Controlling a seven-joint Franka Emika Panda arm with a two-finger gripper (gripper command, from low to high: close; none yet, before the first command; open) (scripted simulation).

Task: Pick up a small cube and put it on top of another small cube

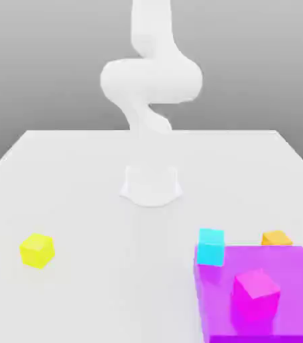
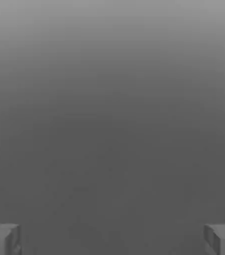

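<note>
Arm (image 1: 151, 87): a white, blurry shape is seen rising at the far middle of the bench, its base (image 1: 151, 184) planted on the top, well apart from every cube.

Fingers (image 2: 112, 239): spread wide, as seen in the hand view, one tip (image 2: 2, 238) in each lower corner of that picture and nothing pinched between them. Plain grey surface is all that's seen past them.

Bench (image 1: 80, 201): white, flat, running from the near edge back to a grey backdrop.

Yellow cube (image 1: 37, 250): sat alone on the bench at the near left of the exterior view, far from the rest.

Cyan cube (image 1: 211, 246): found near right, resting on top of the purple block, at its far left corner.

Orange cube (image 1: 276, 238): a small one, tucked just behind the far edge of the purple block on the right, partly hidden by it.

Purple block (image 1: 295, 281): big flat slab, parked in the near right corner, cut off by the picture edge.

Magenta cube (image 1: 255, 295): sat on top of the purple block, slightly turned, toward the near side.
</note>
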